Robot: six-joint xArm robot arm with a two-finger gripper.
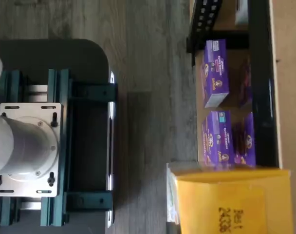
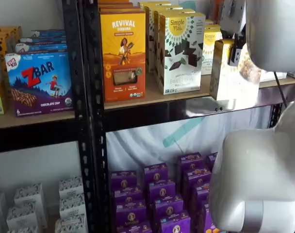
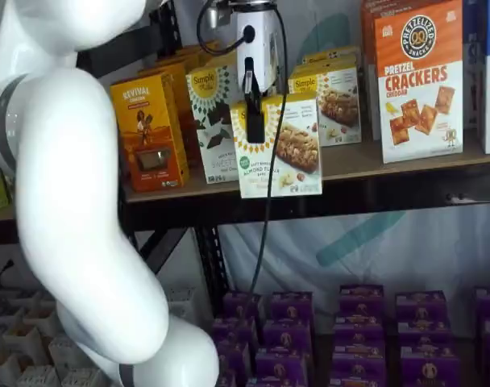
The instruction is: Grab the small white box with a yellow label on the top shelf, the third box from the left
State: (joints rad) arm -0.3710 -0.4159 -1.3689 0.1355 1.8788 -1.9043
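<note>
A white-bodied gripper with black fingers [image 3: 255, 121] pinches the small cream-white carton with a pale yellow top and a snack-bar picture [image 3: 280, 147], holding it out in front of the tan wooden top shelf board with its dark metal rail [image 3: 390, 165], clear of the row behind. The carton's front reads "Almond Flour" under a Simple Mills sunburst mark. In a shelf view the same carton [image 2: 231, 73] hangs at the board's front edge. Left of it stand the taller white Simple Mills box with black chocolate shapes [image 2: 181, 51] and the orange "Revival" box [image 2: 122, 54]. Nearby are a blue "ZBar" chocolate chip box [image 2: 40, 82] and an orange "Pretzel Crackers" box [image 3: 419, 76]. Purple boxes [image 3: 366, 322] fill the level below.
</note>
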